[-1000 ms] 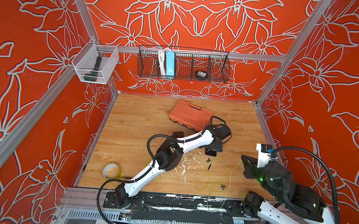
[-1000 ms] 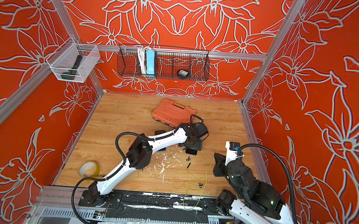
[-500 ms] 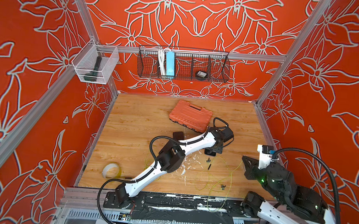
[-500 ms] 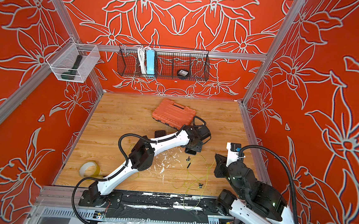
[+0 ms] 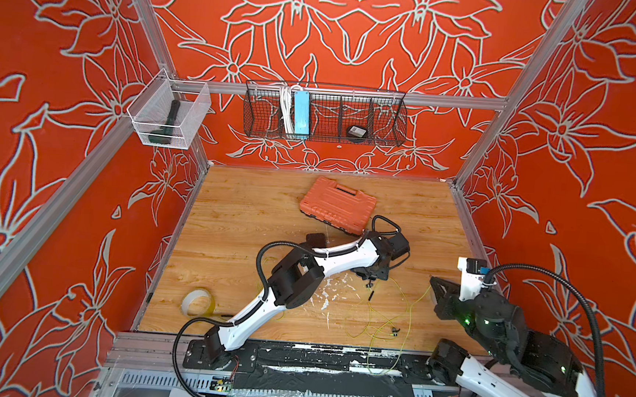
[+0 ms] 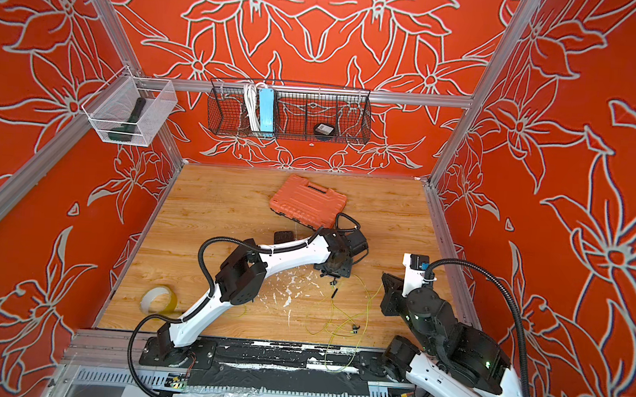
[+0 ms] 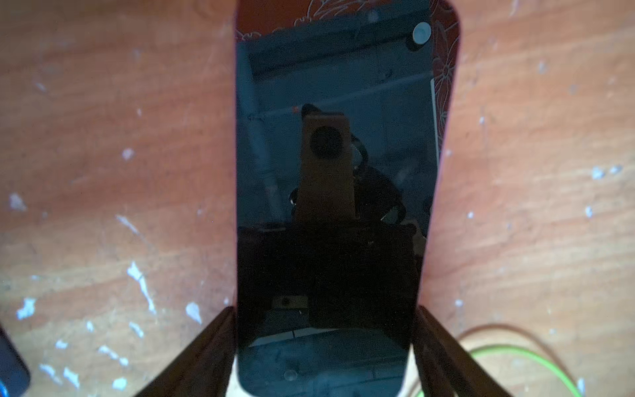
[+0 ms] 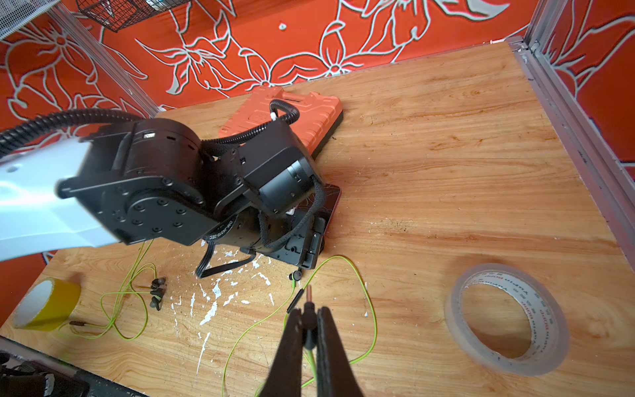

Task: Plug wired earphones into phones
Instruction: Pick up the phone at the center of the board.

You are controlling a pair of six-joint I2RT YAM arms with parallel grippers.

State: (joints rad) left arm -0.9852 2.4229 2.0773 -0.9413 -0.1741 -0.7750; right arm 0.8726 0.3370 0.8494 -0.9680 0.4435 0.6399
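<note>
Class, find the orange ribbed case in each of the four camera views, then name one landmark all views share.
In a top view: orange case lies toward the table's back, just beyond the left arm.
In a top view: the same spot.
Left wrist: not in it; a phone fills the middle.
Right wrist: upper middle, behind the left arm.
Shared landmark: the yellow-green earphone cable.
</note>
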